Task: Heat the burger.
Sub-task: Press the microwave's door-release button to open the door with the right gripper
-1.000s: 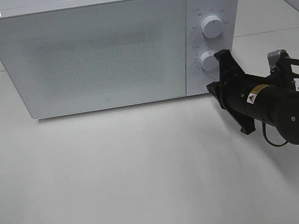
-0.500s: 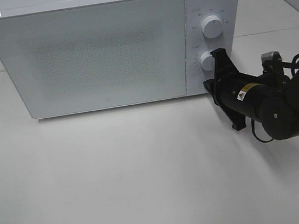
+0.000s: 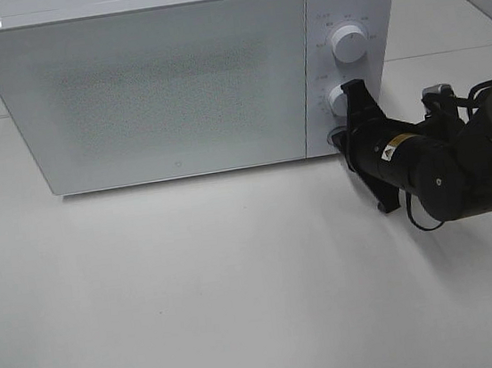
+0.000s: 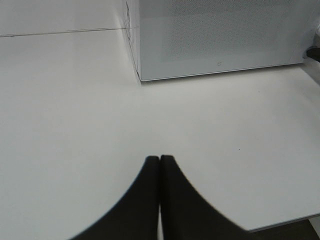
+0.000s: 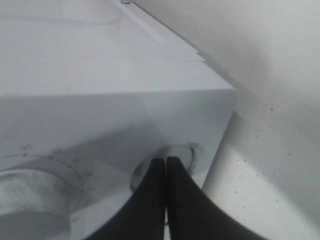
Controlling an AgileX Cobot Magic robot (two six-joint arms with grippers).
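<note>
The burger is out of view. The white microwave (image 3: 162,86) stands at the back of the table with its door closed. My right gripper (image 3: 341,135) is shut and empty, with its tips at the round button (image 5: 182,152) in the bottom corner of the control panel, below the lower knob (image 3: 341,99). In the right wrist view the shut gripper (image 5: 165,162) meets that button. My left gripper (image 4: 160,159) is shut and empty, low over the bare table in front of the microwave (image 4: 220,35). It does not show in the exterior view.
An upper knob (image 3: 349,43) sits above the lower one on the panel. The white table (image 3: 196,289) stretches in front of the microwave. A table seam (image 3: 445,53) runs behind my right arm.
My right gripper has moved up and left toward the control panel, from a short way off to the round button. The microwave door stays closed.
</note>
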